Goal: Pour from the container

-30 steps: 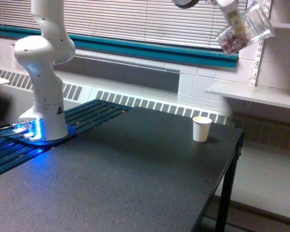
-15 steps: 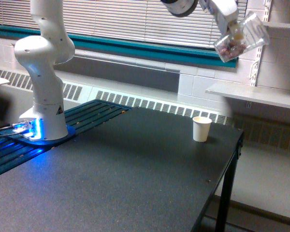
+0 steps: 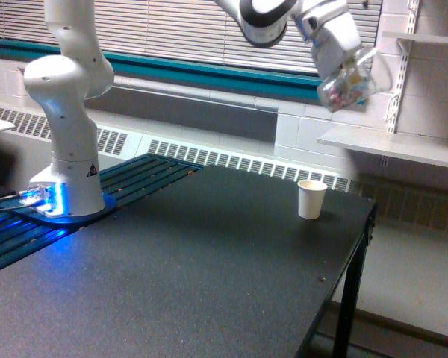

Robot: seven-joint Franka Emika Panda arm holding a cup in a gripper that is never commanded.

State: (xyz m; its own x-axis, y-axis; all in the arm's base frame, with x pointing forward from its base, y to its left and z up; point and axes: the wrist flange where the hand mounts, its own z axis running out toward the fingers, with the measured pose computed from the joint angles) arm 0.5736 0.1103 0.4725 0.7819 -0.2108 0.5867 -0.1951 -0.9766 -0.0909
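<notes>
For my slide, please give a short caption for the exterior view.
Panda gripper holds a tilted clear plastic cup of reddish bits high above a white paper cup on the dark table.

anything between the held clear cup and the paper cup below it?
Nothing. In the exterior view only open air separates the clear cup in the gripper from the paper cup.
</notes>
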